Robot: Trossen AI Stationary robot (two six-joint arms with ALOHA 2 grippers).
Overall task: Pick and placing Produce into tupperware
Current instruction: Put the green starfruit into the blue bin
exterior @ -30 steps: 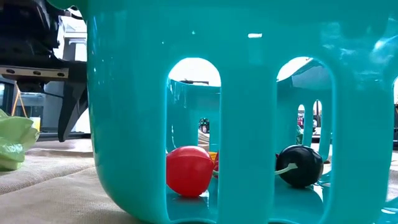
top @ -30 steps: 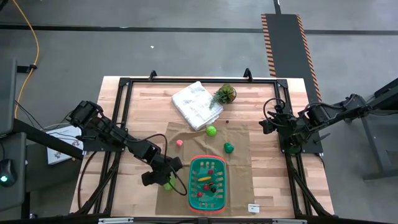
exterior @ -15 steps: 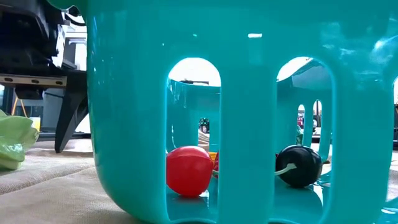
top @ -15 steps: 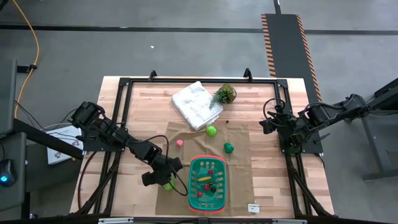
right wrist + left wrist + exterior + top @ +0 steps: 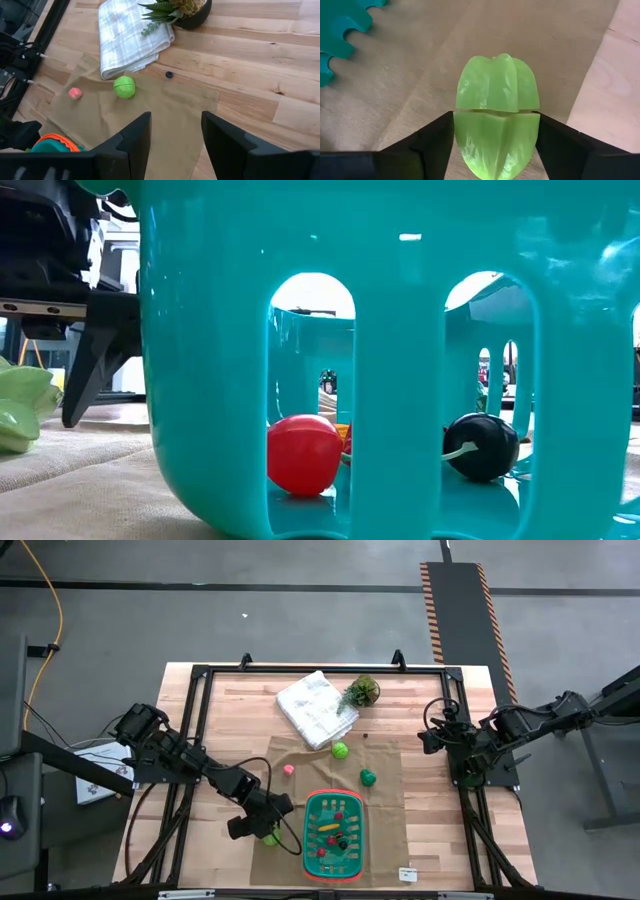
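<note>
My left gripper [image 5: 264, 832] is low over the brown mat, just left of the green basket with the red-orange rim [image 5: 334, 836], and is shut on a pale green ribbed produce piece [image 5: 497, 125]. The basket holds several small pieces, among them a red ball [image 5: 303, 454] and a dark one [image 5: 482, 446]. Resting on the mat are a green ball [image 5: 340, 750], a second green piece [image 5: 368, 777] and a small pink piece [image 5: 288, 769]. My right gripper [image 5: 175, 135] waits open near the table's right edge [image 5: 432, 740]. My left gripper pinches the green ribbed piece between its two fingers [image 5: 435, 145], one on each side of its lower half [image 5: 470, 130]. The fingers come from above, slanting down. The piece sits on the brown mat, its ribbed upper half [image 5: 497, 85] sticking out past the fingertips.
A folded white checked cloth [image 5: 316, 708] and a leafy potted plant [image 5: 360, 692] stand at the far side. A tiny dark berry [image 5: 169, 74] lies on the wood by the mat's far edge. A small white tag [image 5: 407, 874] sits near the front right. A black frame borders the table.
In the low view, the one finger of my left gripper that shows has swung in toward the green ribbed piece, its tip now close beside it. The piece itself and the basket have stayed where they were.
</note>
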